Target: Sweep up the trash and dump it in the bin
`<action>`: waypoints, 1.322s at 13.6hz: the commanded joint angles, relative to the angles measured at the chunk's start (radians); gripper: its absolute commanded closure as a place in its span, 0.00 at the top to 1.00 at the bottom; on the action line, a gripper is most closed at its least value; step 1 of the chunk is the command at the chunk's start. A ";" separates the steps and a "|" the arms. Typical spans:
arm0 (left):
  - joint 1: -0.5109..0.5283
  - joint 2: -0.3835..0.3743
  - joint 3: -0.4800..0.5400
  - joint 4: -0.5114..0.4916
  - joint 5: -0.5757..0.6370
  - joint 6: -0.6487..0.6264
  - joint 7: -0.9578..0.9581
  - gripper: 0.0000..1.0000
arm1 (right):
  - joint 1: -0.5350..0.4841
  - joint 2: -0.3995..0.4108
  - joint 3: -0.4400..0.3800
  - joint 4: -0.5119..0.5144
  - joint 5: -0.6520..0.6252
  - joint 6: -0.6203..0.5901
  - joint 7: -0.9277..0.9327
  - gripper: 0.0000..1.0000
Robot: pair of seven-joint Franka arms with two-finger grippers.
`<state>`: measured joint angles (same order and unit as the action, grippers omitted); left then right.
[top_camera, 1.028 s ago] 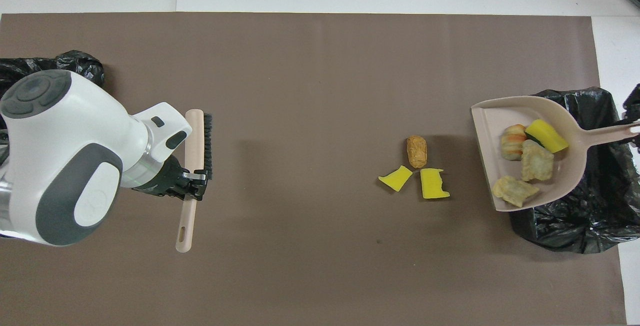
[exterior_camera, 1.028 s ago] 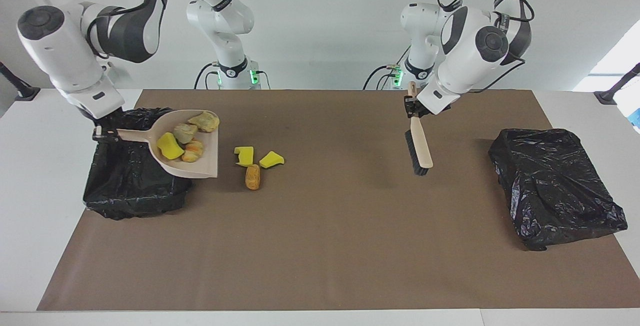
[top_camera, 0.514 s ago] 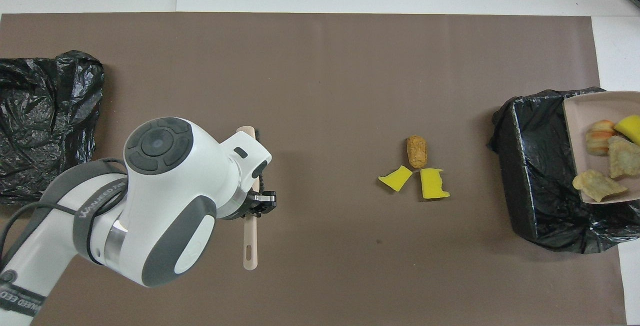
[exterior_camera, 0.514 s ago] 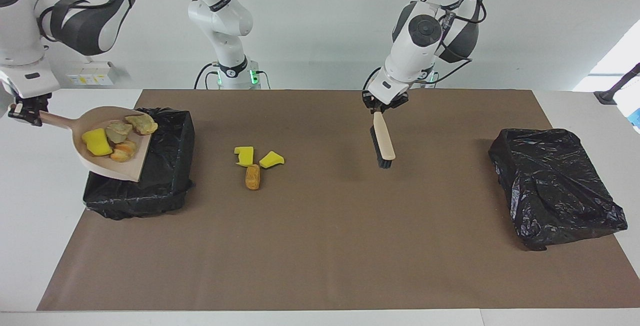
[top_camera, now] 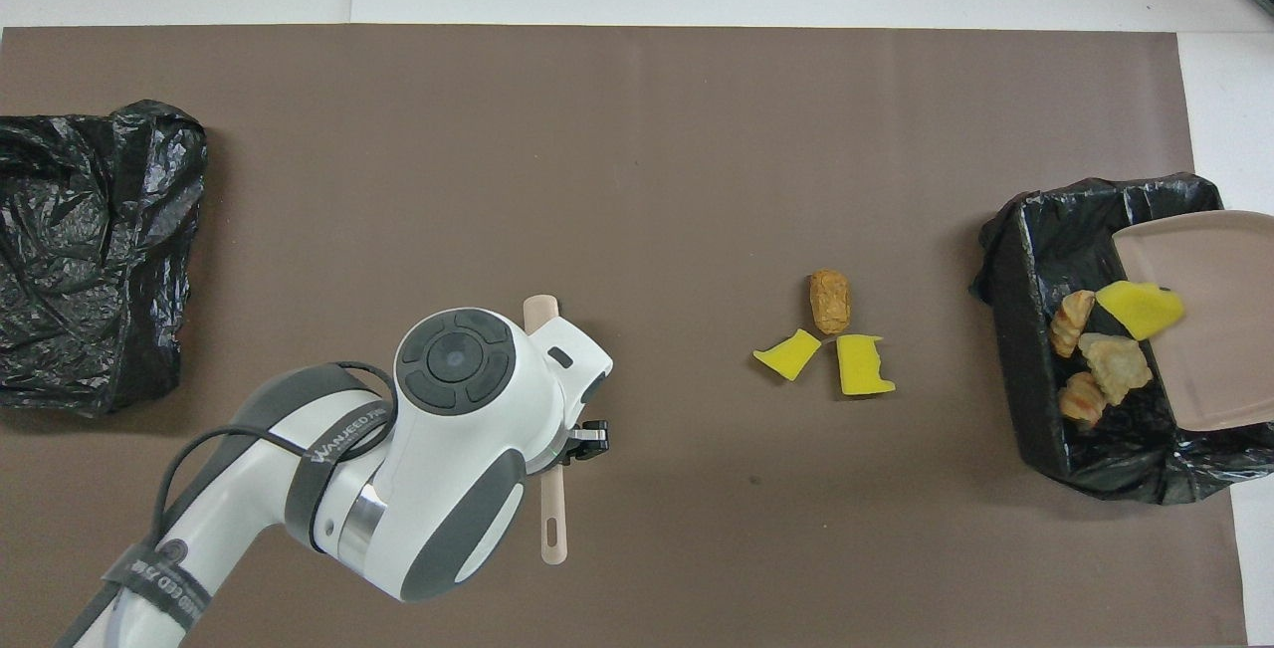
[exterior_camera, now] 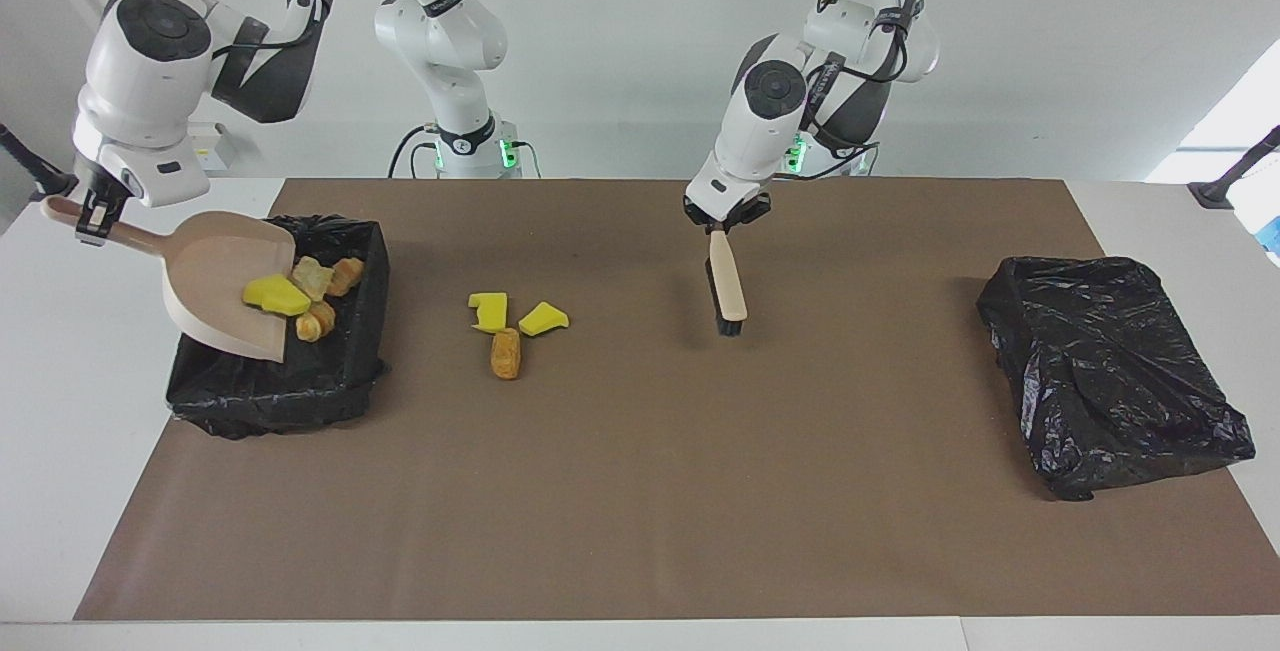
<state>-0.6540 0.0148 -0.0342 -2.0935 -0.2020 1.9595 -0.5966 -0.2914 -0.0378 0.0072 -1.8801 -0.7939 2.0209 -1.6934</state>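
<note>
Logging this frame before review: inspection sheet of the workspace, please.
Surface: brown mat on white table.
Job's things: dustpan tilted over lined bin, four trash pieces sliding in; three trash pieces lie on the mat.
Clutter: crumpled black bag at the left arm's end.
Grippers: right tool holds dustpan handle; left tool holds brush over mat.
Cables: on the arms and at their bases.
Surroundings: white wall.

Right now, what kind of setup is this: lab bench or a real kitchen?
Most likely a robot lab test bench: plain white walls, a brown mat laid over a white table, and staged props: foam-like trash, a black-lined bin, a dustpan and a brush held by the arms.
</note>
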 commanded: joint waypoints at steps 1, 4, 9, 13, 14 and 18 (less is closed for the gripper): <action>-0.052 0.000 0.016 -0.045 0.007 0.077 -0.069 0.00 | -0.014 -0.027 -0.001 0.031 -0.030 -0.016 -0.057 0.00; -0.061 0.028 0.016 -0.049 0.007 0.104 -0.098 0.00 | -0.022 -0.025 0.000 0.107 -0.025 -0.040 -0.115 0.00; -0.085 0.028 0.016 -0.063 0.007 0.116 -0.154 0.00 | -0.009 -0.025 0.003 0.114 0.224 -0.134 -0.083 0.00; -0.087 0.045 0.016 -0.068 0.007 0.127 -0.141 0.00 | 0.011 -0.028 0.022 0.121 0.418 -0.243 0.038 0.00; -0.087 0.047 0.016 -0.075 0.007 0.128 -0.143 0.00 | 0.012 -0.028 0.034 0.119 0.445 -0.258 0.070 0.00; -0.088 0.034 0.016 -0.126 0.007 0.159 -0.111 0.01 | 0.017 -0.051 0.068 0.092 0.507 -0.280 0.173 0.00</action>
<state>-0.7227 0.0764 -0.0334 -2.1700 -0.2020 2.0834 -0.7253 -0.2749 -0.0619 0.0664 -1.7709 -0.3273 1.7591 -1.5721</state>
